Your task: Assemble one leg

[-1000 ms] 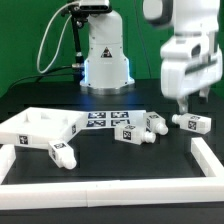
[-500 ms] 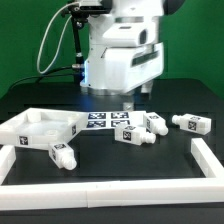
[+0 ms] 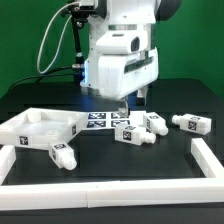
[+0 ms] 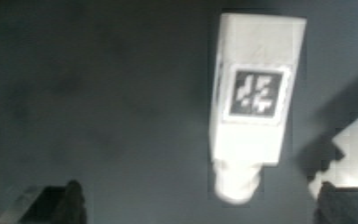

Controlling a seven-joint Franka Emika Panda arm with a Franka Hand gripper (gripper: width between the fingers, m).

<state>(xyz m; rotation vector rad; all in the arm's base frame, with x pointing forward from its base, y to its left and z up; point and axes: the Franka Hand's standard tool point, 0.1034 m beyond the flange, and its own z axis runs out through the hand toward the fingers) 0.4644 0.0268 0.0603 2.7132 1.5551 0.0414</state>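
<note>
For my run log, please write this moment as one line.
gripper: open, over leg | leg: flat on table, not gripped | other legs: loose on table

The claw (image 4: 197, 203) shows only blurred fingertips (image 4: 51, 206), cut off at the wrist view's edge.

Leg (image 4: 259, 100) smooth white plastic, slight sheen; table (image 3: 110, 160) dull matt black

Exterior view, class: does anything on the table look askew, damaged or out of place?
Nothing looks damaged or spilled. The only untidiness is that four legs lie on their sides at differing angles, scattered across the table.
</note>
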